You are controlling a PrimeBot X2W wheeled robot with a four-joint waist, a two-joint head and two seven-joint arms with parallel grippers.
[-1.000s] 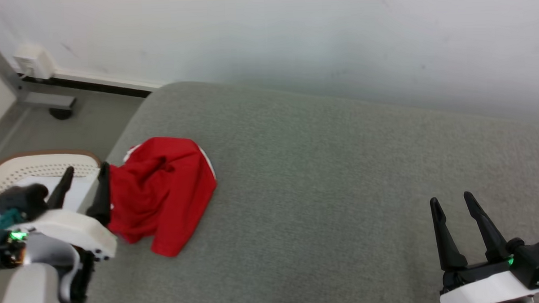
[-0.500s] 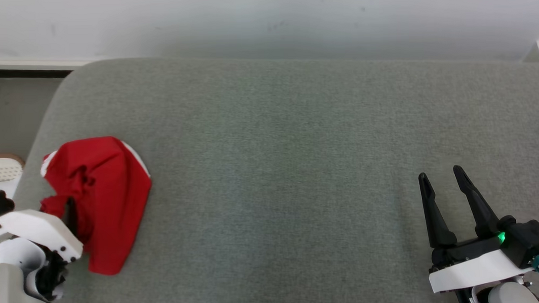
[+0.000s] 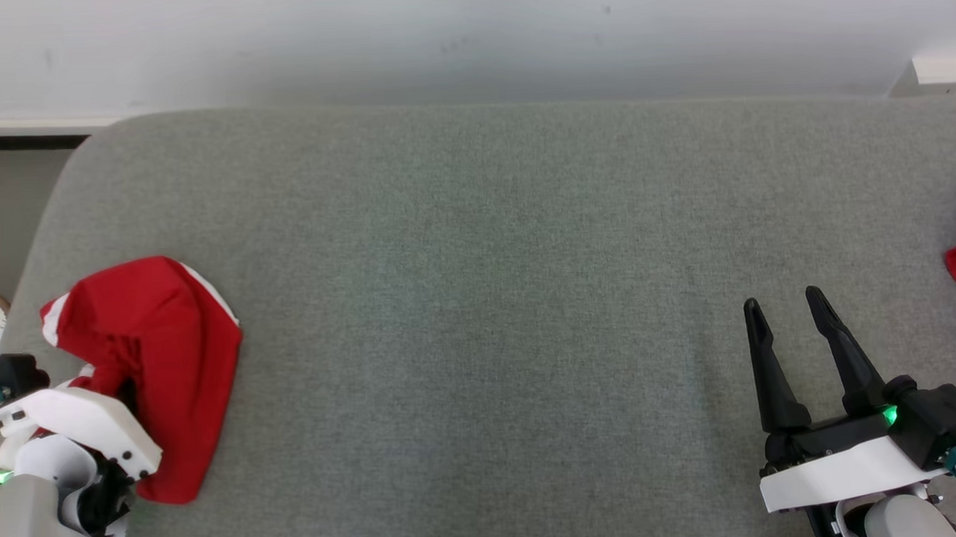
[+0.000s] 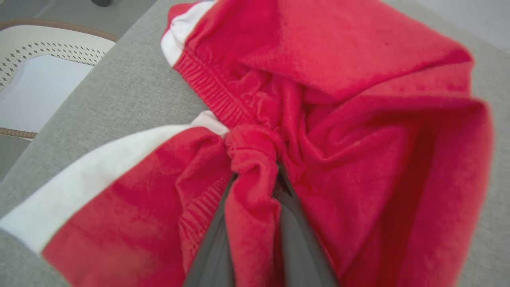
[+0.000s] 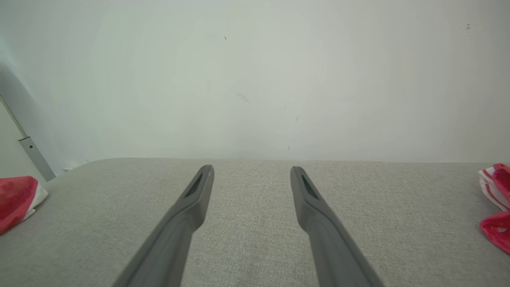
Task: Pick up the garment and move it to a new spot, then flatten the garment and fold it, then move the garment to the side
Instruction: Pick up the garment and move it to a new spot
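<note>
left gripper [image 4: 255,175] now clamps a fold of red garment [image 3: 163,351] at left edge of grey cushion [image 3: 477,245] — wide open a second ago, so lift can start; right gripper [image 3: 783,299] jaws apart

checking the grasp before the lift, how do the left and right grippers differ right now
The left gripper is closed on a bunched fold of the red garment; the right gripper stands open, holding nothing. The left gripper is at the left end of the grey cushion, buried in cloth; the right gripper is over bare cushion near the right end. Both have two long dark fingers and a white housing.
</note>
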